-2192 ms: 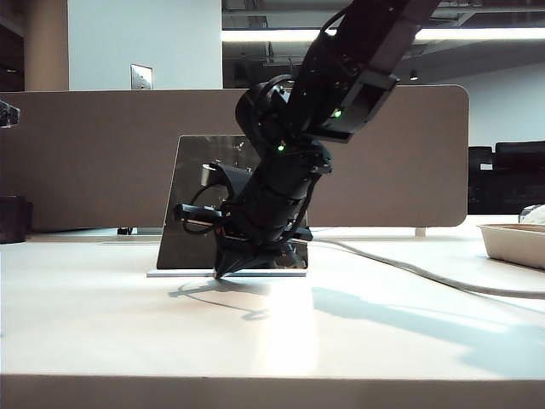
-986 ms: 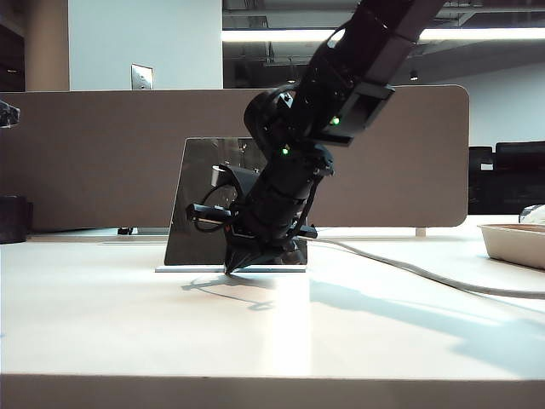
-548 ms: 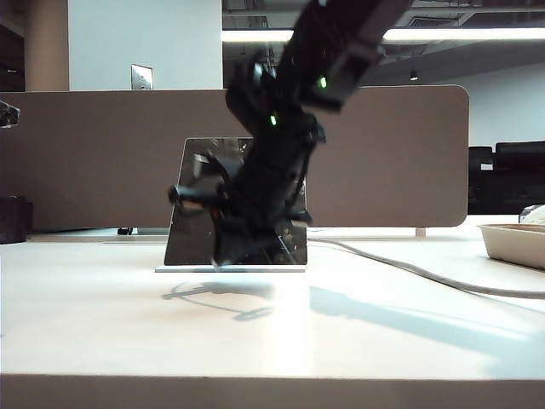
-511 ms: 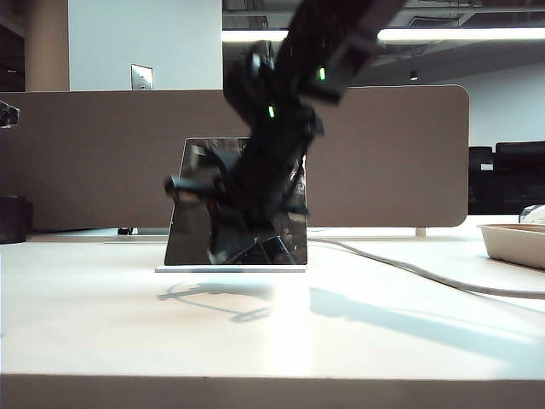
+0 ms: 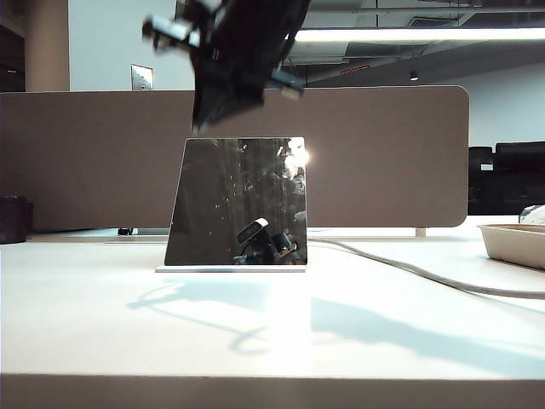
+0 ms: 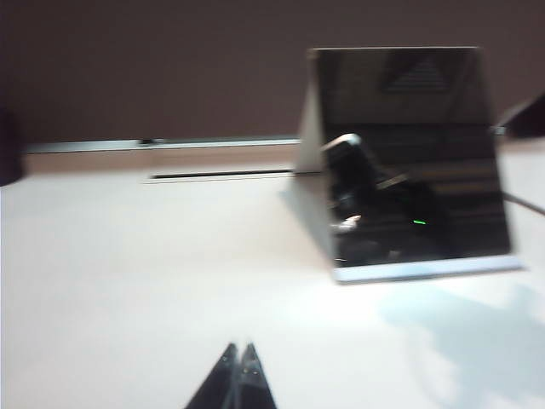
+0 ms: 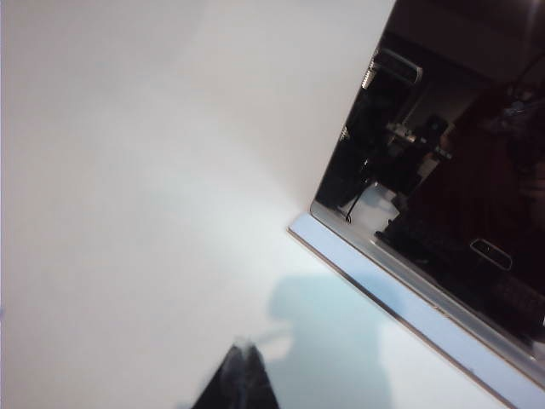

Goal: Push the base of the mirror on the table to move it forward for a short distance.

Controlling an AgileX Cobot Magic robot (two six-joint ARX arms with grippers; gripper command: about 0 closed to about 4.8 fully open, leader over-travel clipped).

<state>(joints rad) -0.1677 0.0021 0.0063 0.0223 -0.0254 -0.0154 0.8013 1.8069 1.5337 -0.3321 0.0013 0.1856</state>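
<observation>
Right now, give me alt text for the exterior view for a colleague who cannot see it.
A dark trapezoid mirror stands upright on its thin pale base on the off-white table, with the right gripper raised clear above its top edge. A brown divider panel runs behind, a cable trails right, and a tray sits at the right edge.

dark glossy mirror (image 5: 237, 201), pale grey base (image 5: 230, 270), off-white table (image 5: 272, 332), brown divider (image 5: 94, 153), black hands (image 6: 240, 383)

- A brown desk divider (image 5: 102, 162) spans the far side of the desk, its right corner rounded.
- Above the divider, a pale wall (image 5: 145, 43) carries a small metal plate (image 5: 141, 77).
- Right of that wall, a ceiling light strip (image 5: 426, 35) glows.
- Right of the divider stand dark chairs (image 5: 507, 179).
</observation>
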